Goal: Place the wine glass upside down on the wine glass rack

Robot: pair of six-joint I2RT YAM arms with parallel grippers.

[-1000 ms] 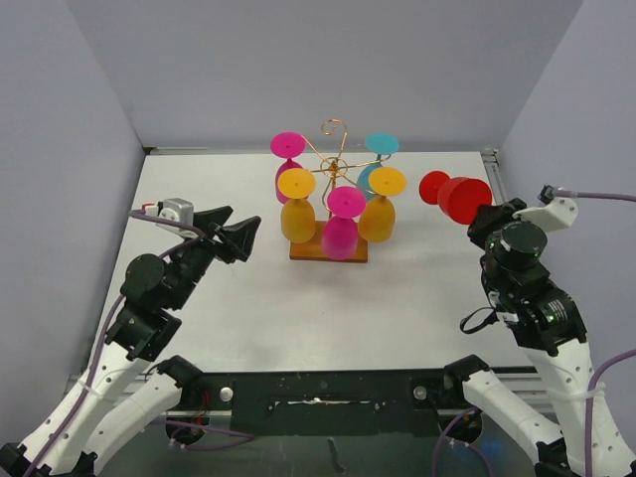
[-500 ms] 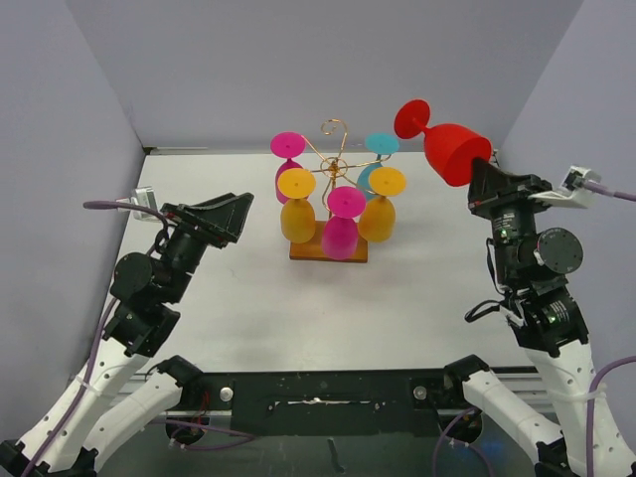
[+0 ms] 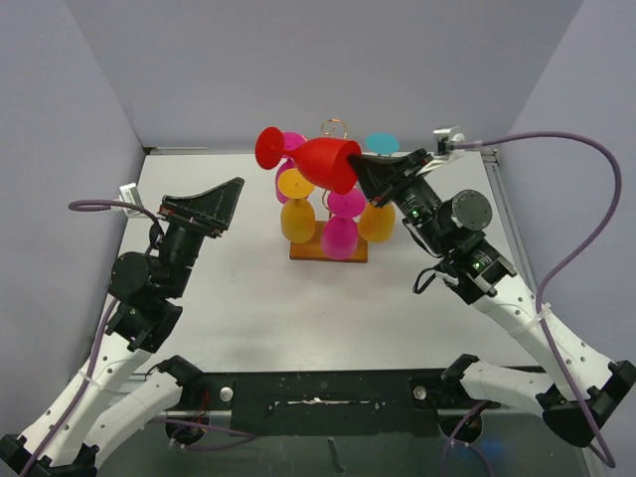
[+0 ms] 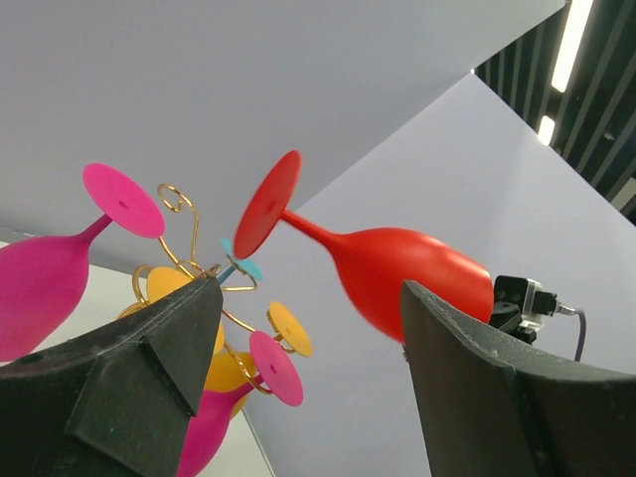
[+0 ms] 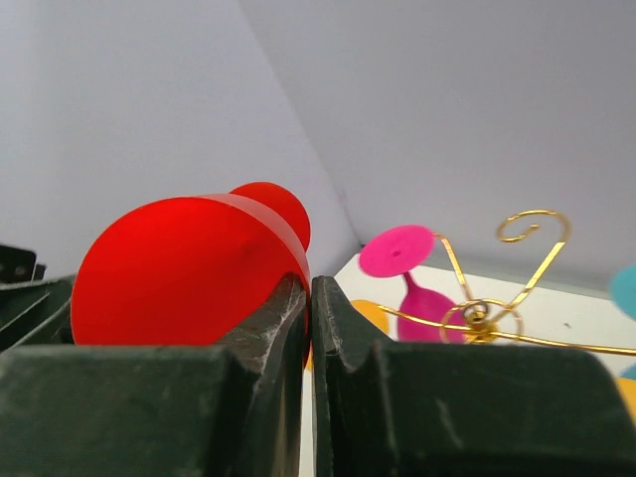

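Observation:
A red wine glass (image 3: 323, 163) lies almost level in the air above the wine glass rack (image 3: 329, 252), its foot (image 3: 268, 147) pointing left. My right gripper (image 3: 362, 169) is shut on the rim of its bowl. In the right wrist view the red bowl (image 5: 189, 268) is pinched between the jaws of that gripper (image 5: 310, 290), with the gold wire arms (image 5: 475, 318) beyond. My left gripper (image 3: 221, 199) is raised left of the rack, open and holding nothing. In its wrist view the left gripper (image 4: 310, 298) frames the red glass (image 4: 397, 268) and the rack's wire arms (image 4: 184, 253).
Several glasses hang upside down on the rack: pink (image 3: 339, 237), yellow (image 3: 297, 219) and teal (image 3: 381, 144). A gold curl (image 3: 335, 124) tops the stem. Grey walls close the table on three sides.
My right arm has swung the red glass up and leftward from the table's right rear to above the rack, tipping it level. The left gripper has lifted and tilted upward.

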